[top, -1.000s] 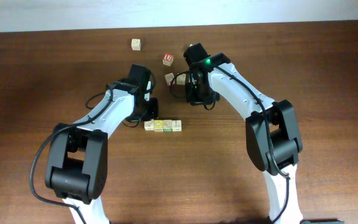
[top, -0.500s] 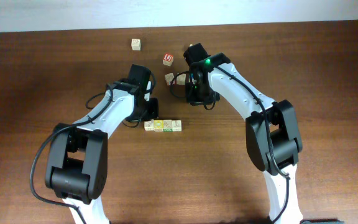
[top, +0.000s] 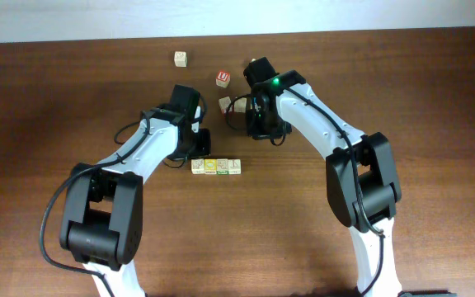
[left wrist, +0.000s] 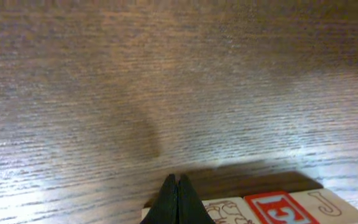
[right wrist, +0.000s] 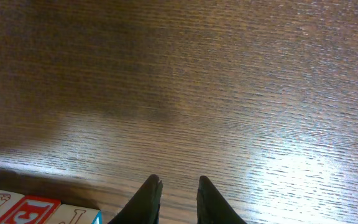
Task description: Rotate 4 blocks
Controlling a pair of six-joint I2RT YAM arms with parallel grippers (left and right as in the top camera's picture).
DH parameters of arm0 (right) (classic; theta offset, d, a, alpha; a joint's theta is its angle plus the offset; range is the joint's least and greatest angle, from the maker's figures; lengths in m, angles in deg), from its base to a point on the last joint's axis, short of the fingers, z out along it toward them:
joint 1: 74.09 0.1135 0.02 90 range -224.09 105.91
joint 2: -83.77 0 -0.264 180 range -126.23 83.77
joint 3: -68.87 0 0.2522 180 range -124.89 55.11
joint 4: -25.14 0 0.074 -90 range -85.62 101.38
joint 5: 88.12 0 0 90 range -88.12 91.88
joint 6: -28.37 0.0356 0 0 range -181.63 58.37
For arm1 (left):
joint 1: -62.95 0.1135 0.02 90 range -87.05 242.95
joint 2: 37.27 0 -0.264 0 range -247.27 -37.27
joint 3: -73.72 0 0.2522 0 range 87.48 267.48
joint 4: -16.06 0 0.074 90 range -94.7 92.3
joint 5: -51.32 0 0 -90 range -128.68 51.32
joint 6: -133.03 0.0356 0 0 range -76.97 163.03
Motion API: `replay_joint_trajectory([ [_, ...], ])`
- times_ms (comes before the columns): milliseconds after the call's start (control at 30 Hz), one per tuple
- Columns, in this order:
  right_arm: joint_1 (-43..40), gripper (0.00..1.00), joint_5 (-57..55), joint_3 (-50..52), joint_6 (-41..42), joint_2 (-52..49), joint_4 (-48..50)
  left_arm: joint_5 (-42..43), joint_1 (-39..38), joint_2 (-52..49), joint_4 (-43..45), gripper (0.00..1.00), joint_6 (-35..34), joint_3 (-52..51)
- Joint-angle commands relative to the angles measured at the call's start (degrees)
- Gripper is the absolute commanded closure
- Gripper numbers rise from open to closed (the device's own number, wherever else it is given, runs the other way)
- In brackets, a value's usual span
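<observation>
Tabletop [top: 435, 99]: dark brown wood grain, with both arms reaching in towards its middle.
Row of four blocks [top: 216, 167]: they lie side by side and touching in one straight line between the two arms, closer to the left arm. They are pale wood with printed tops, and one top looks yellow.
Left end effector [left wrist: 177, 198]: the fingers are pressed tight together with nothing between them. The tips point down just behind one end of the row; I cannot tell whether they touch a block.
Left wrist view: a red-printed face and a face with a "J" show along the bottom edge.
Right end effector [right wrist: 178, 186]: the fingers stand a little apart with a slim, empty gap, over bare wood. One end of the row sits in the lower left corner of its view.
Red-faced cube [top: 223, 78]: behind the row and apart from it, near the right arm.
Pale cube [top: 225, 104]: just beside the right arm's wrist, between the red-faced cube and the row.
Lone cube [top: 180, 58]: near the back edge, well apart from the row.
</observation>
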Motion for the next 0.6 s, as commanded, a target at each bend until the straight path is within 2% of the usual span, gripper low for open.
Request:
replay_joint_trajectory([
  [0,-0.11,0.79,-0.76,0.37,-0.39,-0.70,0.15,1.97,-0.13,-0.13,1.81,1.00,-0.31,0.81],
  [100,-0.11,0.78,-0.79,0.37,-0.42,-0.70,0.11,-2.99,0.90,-0.02,-1.40,1.00,-0.74,4.55],
  [167,-0.11,0.78,-0.79,0.37,-0.39,-0.70,0.13,-8.61,4.28,0.37,-10.58,1.00,-2.56,12.15],
  [233,-0.11,0.78,-0.79,0.37,-0.39,-0.70,0.15,-8.70,7.32,0.39,-18.05,1.00,-2.51,16.13],
  [300,-0.11,0.78,-0.76,0.37,-0.39,-0.70,0.17,-5.92,8.68,0.00,-22.97,1.00,-2.49,15.65],
  [367,-0.11,0.78,-0.76,0.37,-0.39,-0.70,0.17,-2.23,8.50,-0.37,-23.52,1.00,-1.18,13.75],
  [567,-0.11,0.78,-0.76,0.37,-0.39,-0.70,0.17,2.23,6.03,-0.48,-15.72,1.00,-1.22,6.56],
])
